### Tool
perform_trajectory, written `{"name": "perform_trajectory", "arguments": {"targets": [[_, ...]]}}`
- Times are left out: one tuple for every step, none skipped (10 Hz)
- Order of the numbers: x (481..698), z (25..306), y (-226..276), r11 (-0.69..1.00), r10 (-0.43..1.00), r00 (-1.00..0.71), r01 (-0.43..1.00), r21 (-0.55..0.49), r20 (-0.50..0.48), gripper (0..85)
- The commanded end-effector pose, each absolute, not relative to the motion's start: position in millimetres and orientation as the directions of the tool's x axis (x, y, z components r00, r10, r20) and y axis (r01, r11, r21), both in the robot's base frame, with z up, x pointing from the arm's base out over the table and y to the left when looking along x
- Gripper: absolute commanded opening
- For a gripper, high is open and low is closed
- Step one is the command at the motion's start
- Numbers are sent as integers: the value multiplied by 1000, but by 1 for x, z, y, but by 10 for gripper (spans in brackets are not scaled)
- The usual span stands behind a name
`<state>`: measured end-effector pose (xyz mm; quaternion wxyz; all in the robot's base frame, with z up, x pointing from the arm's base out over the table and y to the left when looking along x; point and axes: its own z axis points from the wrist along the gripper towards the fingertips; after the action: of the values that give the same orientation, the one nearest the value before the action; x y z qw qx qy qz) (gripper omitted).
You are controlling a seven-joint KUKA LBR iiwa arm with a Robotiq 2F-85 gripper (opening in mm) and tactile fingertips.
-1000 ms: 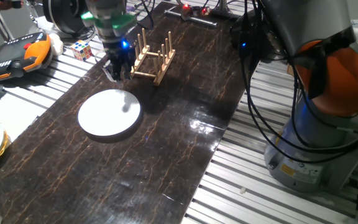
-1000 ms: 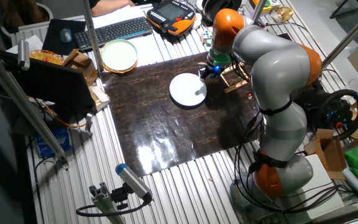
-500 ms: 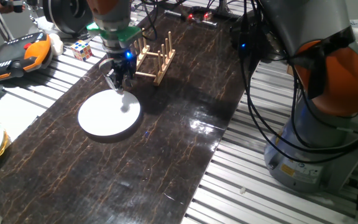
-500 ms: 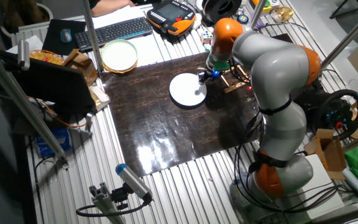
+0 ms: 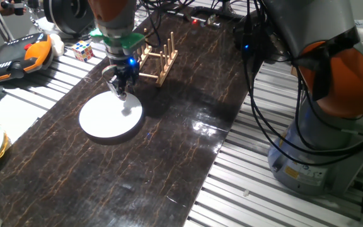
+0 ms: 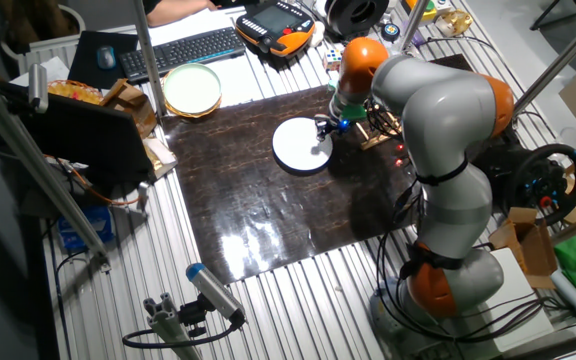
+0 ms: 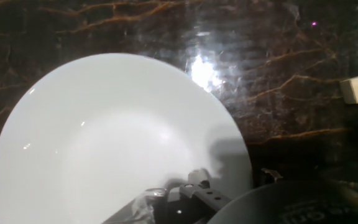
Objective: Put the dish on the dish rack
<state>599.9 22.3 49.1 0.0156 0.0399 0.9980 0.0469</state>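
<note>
plain white dish (image 5: 110, 115), pale wooden rack (image 5: 155, 58), dark brown mat (image 5: 169, 126) veined with thin orange cracks.

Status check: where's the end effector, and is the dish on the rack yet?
End effector low over dish rim; jaws part open. Dish flat on dark mat, ungrasped. Dish rack empty, just beyond. Nothing between them.

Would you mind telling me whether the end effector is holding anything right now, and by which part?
Nothing is held. The end effector hangs over the rack-side rim of the dish, which lies flat on the table; whether its fingers touch the rim cannot be told.
</note>
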Motion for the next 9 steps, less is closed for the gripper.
{"name": "perform_trajectory", "arguments": {"targets": [[600, 48, 23, 992, 82, -996, 79, 96, -29, 467], [599, 45, 23, 992, 83, -996, 79, 100, -34, 473], [599, 45, 23, 992, 81, -996, 77, 104, -33, 473], [599, 43, 24, 991, 81, -996, 77, 113, -31, 470], [599, 41, 25, 990, 82, -996, 77, 116, -34, 470], [599, 38, 25, 989, 82, -996, 77, 123, -36, 470], [598, 37, 26, 989, 81, -996, 76, 126, -36, 460], [598, 37, 27, 989, 76, -997, 71, 130, -32, 440], [598, 37, 27, 988, 70, -997, 65, 137, -29, 390]]}}
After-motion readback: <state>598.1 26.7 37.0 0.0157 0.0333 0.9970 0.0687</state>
